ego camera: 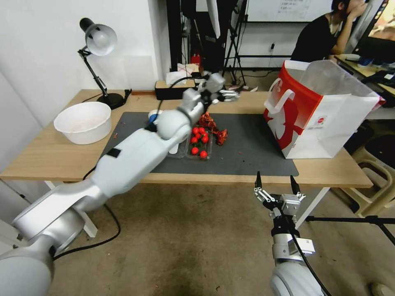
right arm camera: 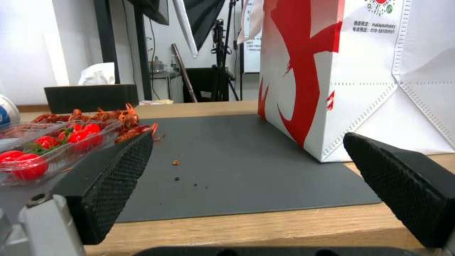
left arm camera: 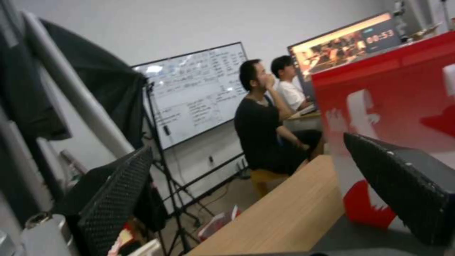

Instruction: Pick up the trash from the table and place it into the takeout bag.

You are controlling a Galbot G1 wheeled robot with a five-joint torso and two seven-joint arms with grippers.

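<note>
The left gripper hangs wide apart and empty over the table's far edge. Its arm hides part of the tomato tray on the mat. The takeout bag stands near. The right gripper waits apart, low.

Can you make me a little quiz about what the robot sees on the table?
1. True or false: the left pincer is holding something.
2. Which stands on the dark mat?
A. white bowl
B. takeout bag
C. desk lamp
3. Fill in: the clear tray holds small red ____.

Key:
1. False. It is open and empty, above the table's far side. The right pincer, also open, waits at the near edge.
2. B
3. tomatoes
</note>
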